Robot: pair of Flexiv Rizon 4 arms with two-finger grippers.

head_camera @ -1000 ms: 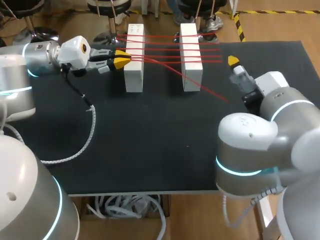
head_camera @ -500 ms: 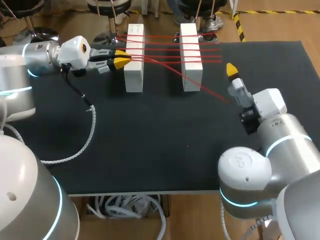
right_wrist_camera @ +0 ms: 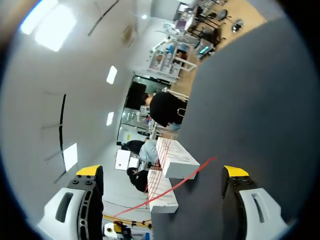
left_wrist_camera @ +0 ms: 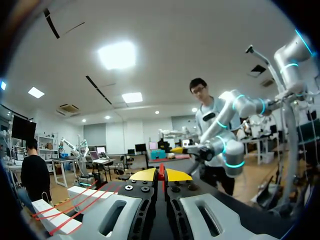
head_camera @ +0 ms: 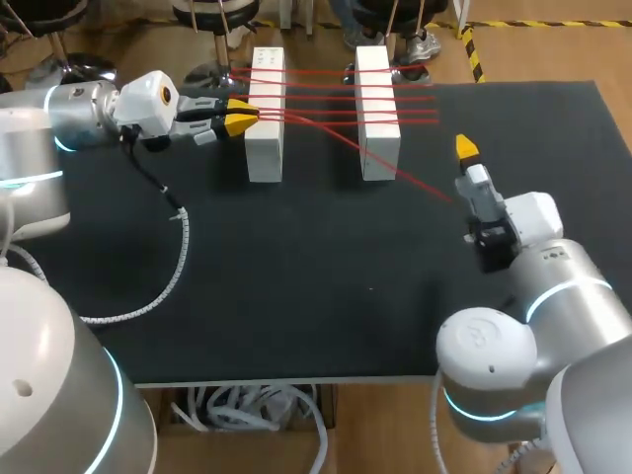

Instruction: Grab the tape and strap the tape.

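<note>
Two white blocks (head_camera: pixel 265 117) (head_camera: pixel 376 111) stand upright at the far side of the black table. Red tape (head_camera: pixel 321 91) runs between them in several strands. One strand slants off the right block to a loose end (head_camera: pixel 446 196) in the air above the table. My left gripper (head_camera: pixel 240 118) sits just left of the left block, shut on the tape. In the left wrist view the tape (left_wrist_camera: pixel 161 170) shows pinched between the yellow tips of that gripper (left_wrist_camera: pixel 160 175). My right gripper (head_camera: pixel 465 149) hovers open to the right of the loose end. In the right wrist view my right gripper (right_wrist_camera: pixel 162 171) has a block (right_wrist_camera: pixel 178 159) and the red strand (right_wrist_camera: pixel 196 169) ahead of it.
A grey ribbed cable (head_camera: pixel 176 259) from my left arm loops over the left part of the table (head_camera: pixel 296 296). My right arm's white body (head_camera: pixel 533 296) stands over the near right corner.
My right arm has swung and its gripper has dipped toward the table, still open. The left arm and the tape have stayed put.
</note>
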